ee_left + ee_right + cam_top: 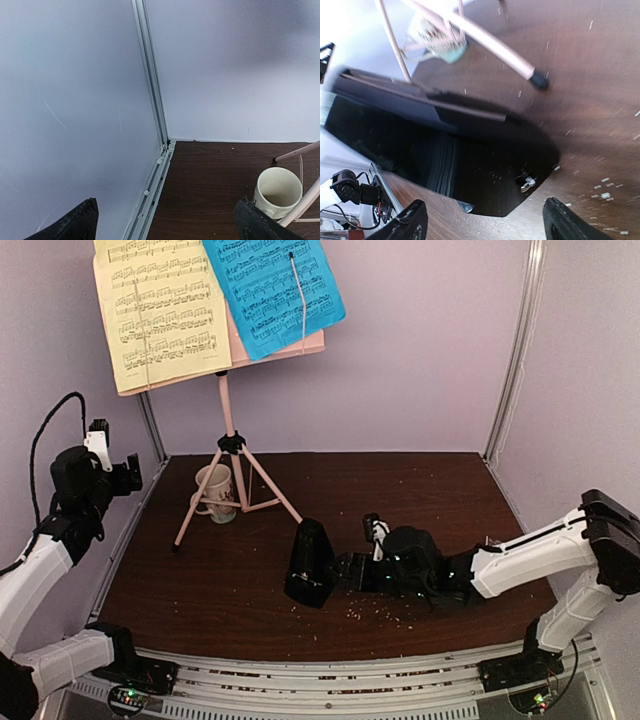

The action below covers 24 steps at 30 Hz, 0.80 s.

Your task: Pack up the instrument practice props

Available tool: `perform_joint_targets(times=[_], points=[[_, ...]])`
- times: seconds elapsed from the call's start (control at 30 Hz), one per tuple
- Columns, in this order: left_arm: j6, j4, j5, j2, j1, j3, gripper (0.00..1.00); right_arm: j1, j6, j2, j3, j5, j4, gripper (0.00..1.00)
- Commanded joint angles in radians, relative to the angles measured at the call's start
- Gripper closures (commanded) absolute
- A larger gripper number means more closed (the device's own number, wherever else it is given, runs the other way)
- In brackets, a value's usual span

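The metronome stands upright on the surface at lower centre of the top view, just left of the right hand, which points at its base, fingers spread, holding nothing. The left hand, open and empty, sits far left.

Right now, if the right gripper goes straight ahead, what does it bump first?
Probably the black pyramid metronome: it stands straight ahead of the open right gripper. Depth is unclear.

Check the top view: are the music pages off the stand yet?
No, the yellow page and the blue page both rest on the pink stand.
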Motion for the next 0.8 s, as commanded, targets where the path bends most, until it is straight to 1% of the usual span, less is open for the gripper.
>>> perform_joint_targets(times=[0.0,0.17,0.33,0.43,0.53,0.67,0.77], points=[[-0.002,0.012,0.001,-0.011,0.003,0.0,0.02,0.001,-0.071,-0.157,-0.08,0.117,0.009,0.14],[-0.001,0.011,0.0,-0.014,0.003,0.0,0.02,0.0,-0.138,-0.278,-0.112,0.135,-0.038,0.1],[0.006,0.008,0.028,-0.009,0.003,0.005,0.02,0.0,-0.231,-0.313,-0.027,0.072,-0.127,0.09],[0.005,0.008,0.037,-0.013,0.003,0.004,0.02,0.0,-0.283,-0.303,0.012,-0.003,-0.109,0.08],[0.007,0.006,0.034,-0.012,0.003,0.002,0.02,0.0,-0.35,-0.273,0.061,-0.076,-0.078,0.0],[0.01,0.006,0.032,-0.005,0.004,0.002,0.02,0.0,-0.449,-0.212,0.147,-0.159,-0.052,0.0],[0.01,0.006,0.032,0.0,0.003,0.002,0.02,-0.001,-0.509,-0.156,0.212,-0.153,-0.063,0.0]])
